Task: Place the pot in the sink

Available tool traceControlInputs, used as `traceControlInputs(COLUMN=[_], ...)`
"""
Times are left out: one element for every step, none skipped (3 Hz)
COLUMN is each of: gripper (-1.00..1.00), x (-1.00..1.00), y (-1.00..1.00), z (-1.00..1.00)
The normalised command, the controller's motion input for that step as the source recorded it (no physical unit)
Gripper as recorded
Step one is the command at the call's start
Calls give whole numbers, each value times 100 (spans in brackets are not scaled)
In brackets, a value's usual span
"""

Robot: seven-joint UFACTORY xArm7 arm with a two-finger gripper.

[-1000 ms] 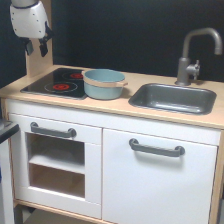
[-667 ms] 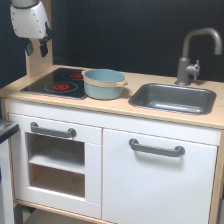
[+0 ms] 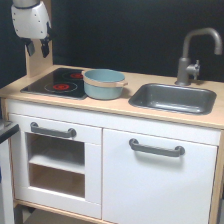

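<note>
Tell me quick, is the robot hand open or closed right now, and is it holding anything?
Hand: open, fingers apart, holding nothing, up above the stovetop, well clear of the pot.

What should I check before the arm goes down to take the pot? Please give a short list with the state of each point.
1. Gripper empty, jaws apart: ok.
2. Pot upright on the counter, partly over the stovetop: ok.
3. Pot free of the gripper, nothing on top: ok.
4. Sink empty: ok.
5. Faucet stands behind the sink, not over the way in from the pot: ok.
6. Gripper centred over the pot: not ok, it hangs toward the exterior view's left.
</note>
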Motion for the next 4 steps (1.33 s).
traceControlInputs(gripper=[100, 100, 100, 100], x=[10, 8, 12, -75], y=[-13, -36, -45, -58], z=[100, 100, 100, 100])
